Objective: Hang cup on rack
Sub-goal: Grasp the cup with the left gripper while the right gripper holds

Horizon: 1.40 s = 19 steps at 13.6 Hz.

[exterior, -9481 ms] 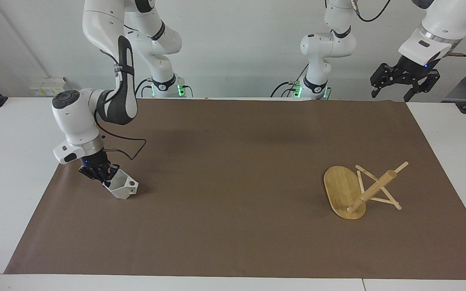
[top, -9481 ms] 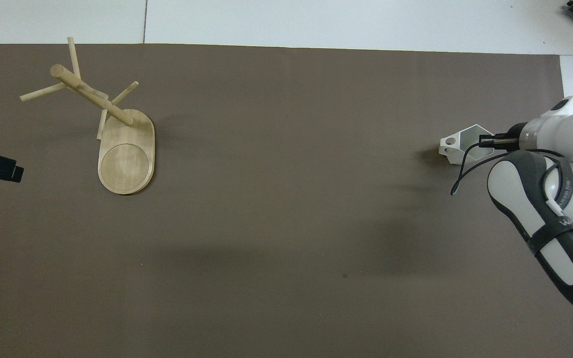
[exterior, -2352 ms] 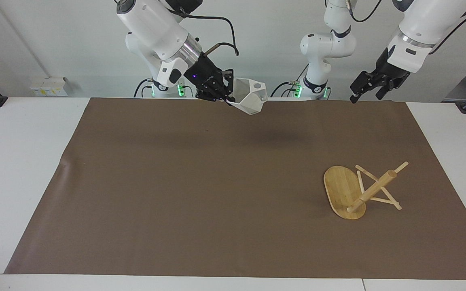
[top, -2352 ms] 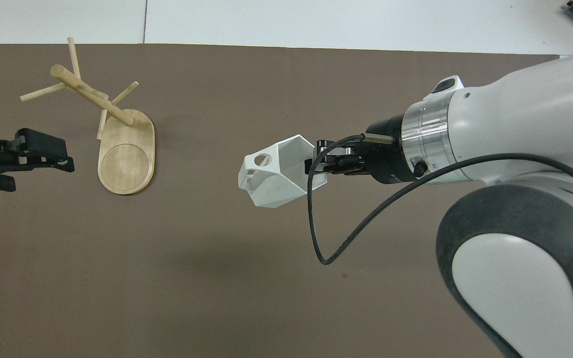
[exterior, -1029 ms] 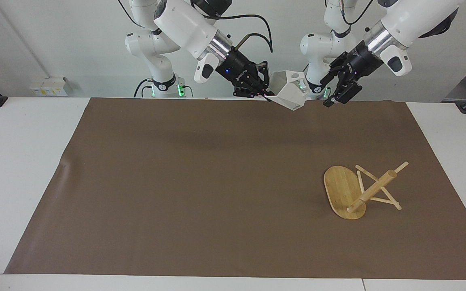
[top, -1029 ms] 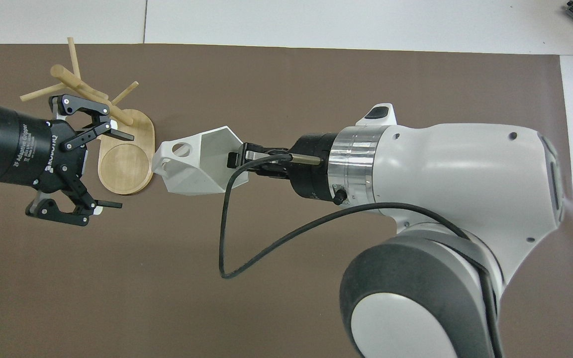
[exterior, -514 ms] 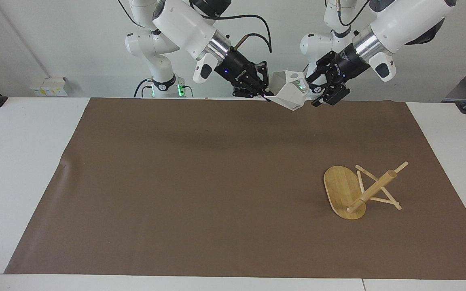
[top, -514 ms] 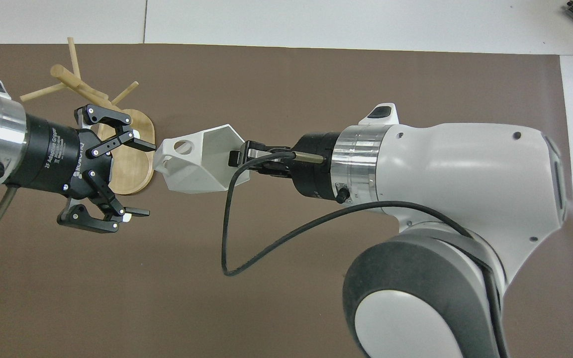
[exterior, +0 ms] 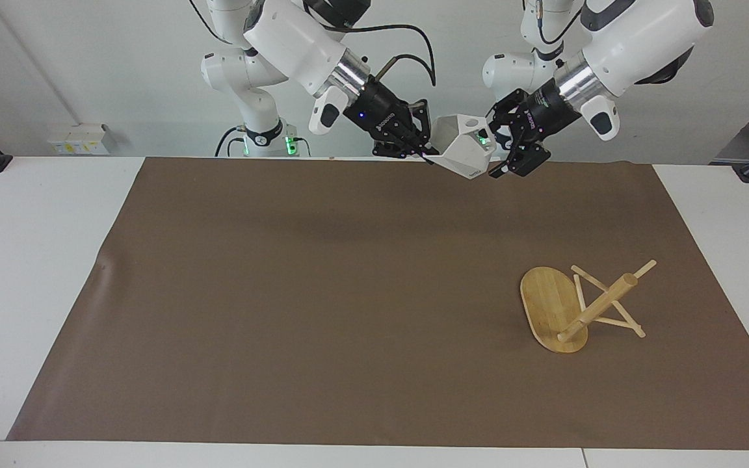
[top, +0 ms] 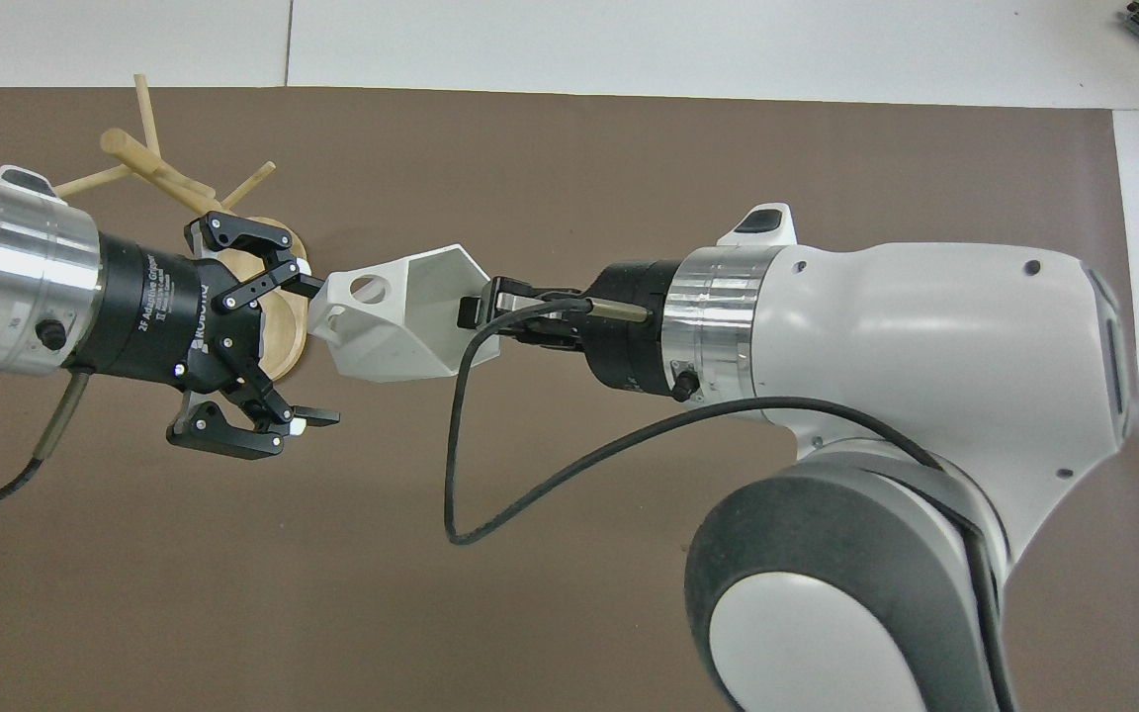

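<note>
Hanging between both tools [exterior: 428,155] [exterior: 497,147], the cup [exterior: 464,151].

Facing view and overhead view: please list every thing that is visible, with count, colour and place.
cup: one, white, in the air over the mat's middle, held by its rim.
rack: one, light bamboo, standing upright on the mat toward the left arm's end.
mat: one, brown, covering the table's middle.
table: one, white.
right claw: one, black, shut on the cup.
left claw: one, black, open, at the cup's handle end.
</note>
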Available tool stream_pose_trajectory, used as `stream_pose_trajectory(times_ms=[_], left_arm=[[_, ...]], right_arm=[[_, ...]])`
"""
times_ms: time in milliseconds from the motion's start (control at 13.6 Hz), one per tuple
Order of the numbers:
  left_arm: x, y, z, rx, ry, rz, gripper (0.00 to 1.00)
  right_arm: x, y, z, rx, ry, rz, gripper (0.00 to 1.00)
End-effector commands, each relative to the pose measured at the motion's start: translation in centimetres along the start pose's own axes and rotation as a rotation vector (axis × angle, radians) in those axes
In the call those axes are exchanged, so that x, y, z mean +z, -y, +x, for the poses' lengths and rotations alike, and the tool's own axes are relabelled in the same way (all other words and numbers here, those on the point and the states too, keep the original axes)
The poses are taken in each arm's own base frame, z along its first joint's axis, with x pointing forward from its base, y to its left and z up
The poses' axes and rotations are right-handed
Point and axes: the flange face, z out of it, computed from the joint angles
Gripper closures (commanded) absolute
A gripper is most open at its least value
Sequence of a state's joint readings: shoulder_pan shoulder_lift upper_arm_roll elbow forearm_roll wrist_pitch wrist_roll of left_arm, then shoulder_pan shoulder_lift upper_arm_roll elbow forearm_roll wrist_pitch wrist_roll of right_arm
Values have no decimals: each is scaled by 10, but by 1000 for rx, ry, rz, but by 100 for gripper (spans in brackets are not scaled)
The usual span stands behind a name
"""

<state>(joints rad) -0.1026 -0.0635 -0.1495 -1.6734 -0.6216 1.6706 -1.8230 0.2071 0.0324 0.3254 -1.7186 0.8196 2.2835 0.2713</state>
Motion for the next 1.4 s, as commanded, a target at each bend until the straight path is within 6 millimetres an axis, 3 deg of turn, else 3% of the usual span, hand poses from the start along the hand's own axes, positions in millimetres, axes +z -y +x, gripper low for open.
stream_pose_trajectory(times_ms=[0, 441, 1323], left_arm=[[11, 11, 1, -38, 24, -18, 0], [27, 24, -7, -46, 18, -5, 0], [8, 11, -4, -70, 102, -96, 0]], right_arm=[[-7, -2, -2, 35, -21, 21, 100], [-7, -2, -2, 35, -21, 21, 100], [-7, -2, -1, 38, -22, 23, 100]])
